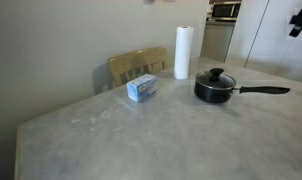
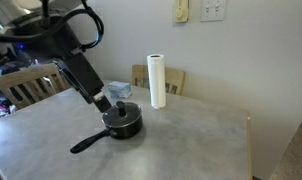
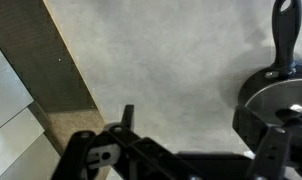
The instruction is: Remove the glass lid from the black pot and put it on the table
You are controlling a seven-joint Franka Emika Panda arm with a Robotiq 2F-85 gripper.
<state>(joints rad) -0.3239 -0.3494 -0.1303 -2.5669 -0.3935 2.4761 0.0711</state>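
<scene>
The black pot (image 1: 213, 93) stands on the light grey marbled table (image 1: 141, 135) with its long handle lying flat. The glass lid (image 1: 217, 79) with its black knob sits on the pot. Both exterior views show this; in an exterior view the pot (image 2: 122, 125) carries the lid (image 2: 121, 113). My gripper (image 2: 100, 99) hangs open and empty just above and beside the pot, touching nothing. In the wrist view the gripper (image 3: 196, 135) has its fingers wide apart, with the lid (image 3: 276, 100) and the pot's handle (image 3: 284, 35) at the right edge. My gripper (image 1: 300, 22) shows only partly at the top right.
A white paper-towel roll (image 1: 182, 52) stands upright behind the pot, also in an exterior view (image 2: 157, 80). A blue box (image 1: 142, 89) lies on the table near a wooden chair (image 1: 138, 65). The table's edge (image 3: 76, 85) shows in the wrist view.
</scene>
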